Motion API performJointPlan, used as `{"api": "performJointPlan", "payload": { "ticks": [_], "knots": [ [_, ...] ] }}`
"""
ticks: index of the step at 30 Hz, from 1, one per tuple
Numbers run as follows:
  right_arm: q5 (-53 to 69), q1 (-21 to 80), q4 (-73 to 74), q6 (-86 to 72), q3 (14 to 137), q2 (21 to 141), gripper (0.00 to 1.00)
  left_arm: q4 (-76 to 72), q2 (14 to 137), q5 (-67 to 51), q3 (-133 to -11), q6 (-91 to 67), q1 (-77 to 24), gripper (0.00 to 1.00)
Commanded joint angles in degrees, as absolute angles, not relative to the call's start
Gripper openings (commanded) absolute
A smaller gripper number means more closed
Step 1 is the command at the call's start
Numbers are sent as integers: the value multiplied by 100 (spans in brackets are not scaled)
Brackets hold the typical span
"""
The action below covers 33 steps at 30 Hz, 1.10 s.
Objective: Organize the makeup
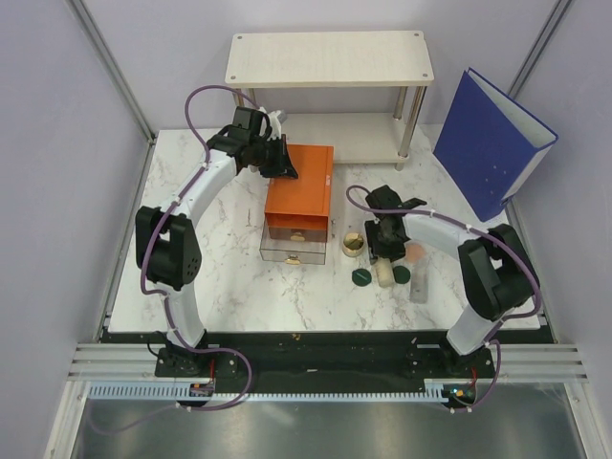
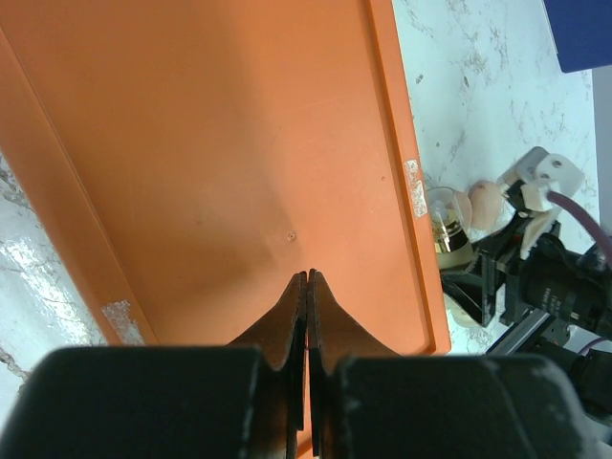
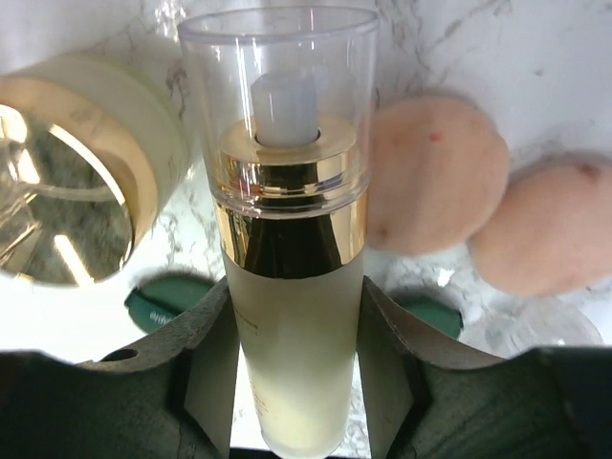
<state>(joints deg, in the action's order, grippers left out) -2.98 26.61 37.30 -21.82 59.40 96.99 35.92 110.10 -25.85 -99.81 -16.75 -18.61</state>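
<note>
My right gripper (image 1: pixel 385 251) (image 3: pixel 296 354) is shut on the cream gold-capped tube (image 3: pixel 292 287), its fingers (image 3: pixel 206 335) pressed on both sides, low over the table. The tube's base (image 1: pixel 384 277) shows below the gripper. The round gold compact (image 1: pixel 353 246) (image 3: pixel 67 182) lies just left of it. Two peach-pink discs (image 3: pixel 435 172) (image 3: pixel 545 225) lie to the right; one shows in the top view (image 1: pixel 414 252). Two dark green discs (image 1: pixel 361 277) (image 1: pixel 403 275) flank the tube. The slim grey stick (image 1: pixel 419 284) lies at the right. My left gripper (image 1: pixel 282 167) (image 2: pixel 307 277) is shut and empty over the orange box.
The orange box of drawers (image 1: pixel 300 191) (image 2: pixel 220 143) stands mid-table with its bottom clear drawer (image 1: pixel 294 246) pulled open toward me. A white two-level shelf (image 1: pixel 330 59) stands at the back. A big blue binder (image 1: pixel 492 142) leans at the back right.
</note>
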Motion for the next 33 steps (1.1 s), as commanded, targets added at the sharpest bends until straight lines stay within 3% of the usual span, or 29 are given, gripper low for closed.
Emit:
{"api": "performJointPlan", "payload": {
  "ticks": [1, 19, 33],
  "knots": [
    [-352, 2663, 4235, -2110, 6397, 9001, 0, 3560, 10986, -2663, -10072, -1450, -1854, 2],
    [-458, 3454, 4580, -879, 8718, 8552, 0, 3612, 10995, -2672, -9861, -1406, -1854, 2],
    [-211, 4490, 3745, -888, 9975, 9685, 0, 3788, 11065, -2523, -9861, -1371, -1854, 2]
  ]
}}
